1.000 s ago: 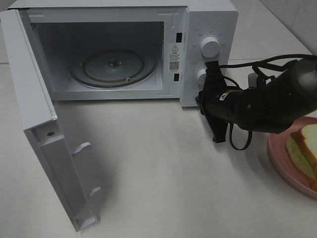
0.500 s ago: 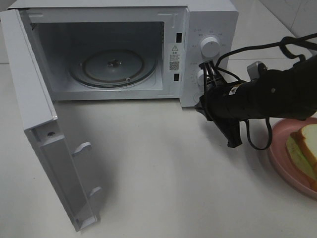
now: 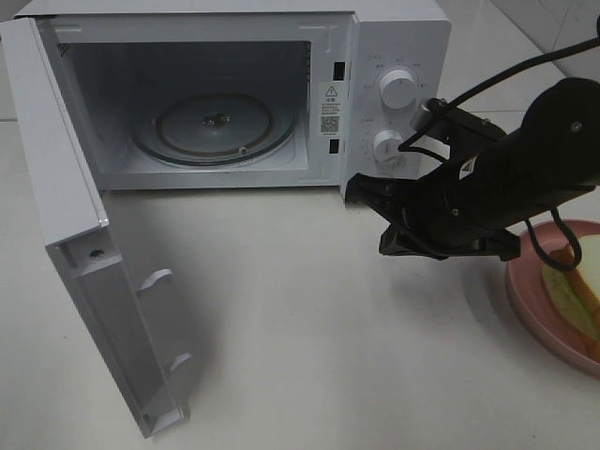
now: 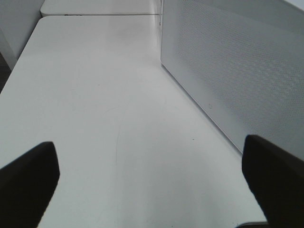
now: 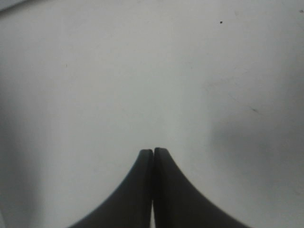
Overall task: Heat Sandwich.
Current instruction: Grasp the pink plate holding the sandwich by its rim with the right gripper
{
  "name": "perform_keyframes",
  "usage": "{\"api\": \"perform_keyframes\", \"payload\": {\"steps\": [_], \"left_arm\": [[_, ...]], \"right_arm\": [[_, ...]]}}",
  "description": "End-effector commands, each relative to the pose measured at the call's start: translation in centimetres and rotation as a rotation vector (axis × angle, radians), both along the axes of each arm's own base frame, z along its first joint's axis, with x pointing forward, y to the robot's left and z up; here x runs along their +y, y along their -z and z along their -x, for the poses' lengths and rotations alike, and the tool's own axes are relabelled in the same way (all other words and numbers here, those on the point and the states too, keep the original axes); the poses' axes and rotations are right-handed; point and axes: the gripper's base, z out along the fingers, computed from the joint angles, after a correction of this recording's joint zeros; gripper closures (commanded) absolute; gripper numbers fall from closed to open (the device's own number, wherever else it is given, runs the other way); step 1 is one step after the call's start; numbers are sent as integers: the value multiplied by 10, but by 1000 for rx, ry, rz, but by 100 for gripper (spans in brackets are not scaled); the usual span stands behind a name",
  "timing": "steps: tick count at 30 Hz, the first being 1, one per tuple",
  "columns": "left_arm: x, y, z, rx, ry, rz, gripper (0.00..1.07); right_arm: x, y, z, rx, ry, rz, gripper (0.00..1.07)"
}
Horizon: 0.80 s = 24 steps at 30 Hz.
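Exterior high view: a white microwave (image 3: 403,47) stands toward 12 o'clock on the pale table (image 3: 309,347). Its door (image 3: 84,272) is swung wide open toward 8 o'clock, and a glass turntable (image 3: 214,127) lies bare in the cavity. Two round knobs, upper (image 3: 397,91) and lower (image 3: 388,145), sit on the control panel. The right gripper (image 3: 361,190) hangs just in front of that panel, below the lower knob, with its tip pointing toward 9 o'clock. In the right wrist view its fingers (image 5: 137,190) are pressed together over bare table, with nothing between them.

The sandwich (image 3: 574,291) lies on a pink plate (image 3: 527,298) at about 4 o'clock, against the frame's right edge and partly hidden behind the right arm. It is well apart from the microwave's cavity.

The left gripper (image 4: 149,164) shows only in the left wrist view. Its dark fingers (image 4: 28,183) are spread wide, holding nothing, above the table beside a white dotted panel (image 4: 237,66).
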Motion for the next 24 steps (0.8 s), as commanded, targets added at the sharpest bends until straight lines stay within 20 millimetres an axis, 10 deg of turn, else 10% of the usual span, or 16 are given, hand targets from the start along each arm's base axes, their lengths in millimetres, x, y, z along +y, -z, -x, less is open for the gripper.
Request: {"api": "perform_keyframes", "payload": {"steps": [1, 11, 24], "left_arm": [[0, 0, 4, -33, 2, 3, 7], [0, 0, 4, -33, 2, 3, 7], [0, 0, 4, -33, 2, 3, 7]], "right_arm": [[-5, -8, 9, -10, -184, 109, 103], [-16, -24, 29, 97, -326, 222, 89], [-22, -39, 30, 144, -411, 333, 22]]}}
